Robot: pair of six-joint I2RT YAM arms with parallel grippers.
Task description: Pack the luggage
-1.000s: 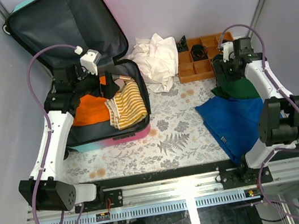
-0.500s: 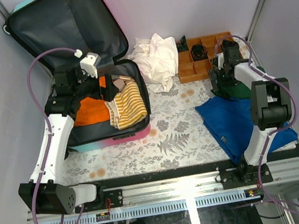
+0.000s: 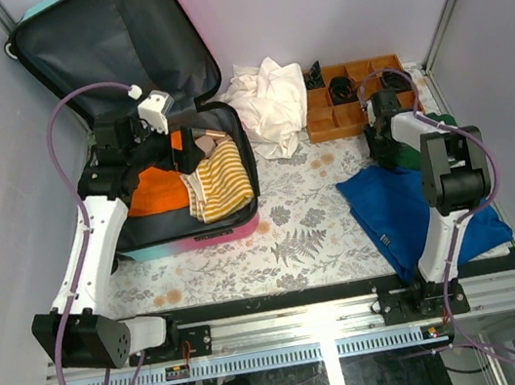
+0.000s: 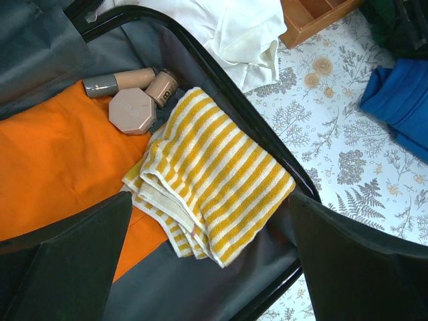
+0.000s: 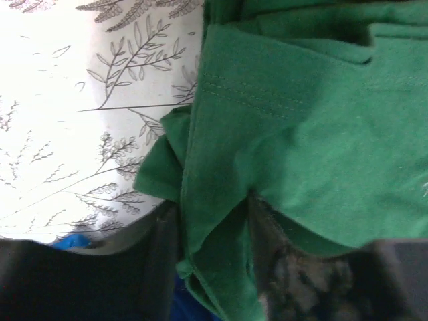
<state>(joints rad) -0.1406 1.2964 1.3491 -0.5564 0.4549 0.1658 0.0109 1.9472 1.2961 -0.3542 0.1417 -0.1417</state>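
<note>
Over the open, grey-lined pink-teal luggage (image 3: 105,50) the left hand (image 4: 208,200) gapes empty; right hand (image 5: 214,224) is closing on green cloth (image 5: 301,134).

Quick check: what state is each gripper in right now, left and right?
Left gripper: open, holding nothing.
Right gripper: partly open, closing on a fold of the dark green fabric garment.

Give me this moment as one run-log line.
left end effector: open, over open suitcase | right end effector: closing on fold of green garment | in suitcase: orange garment, yellow-striped towel
</note>
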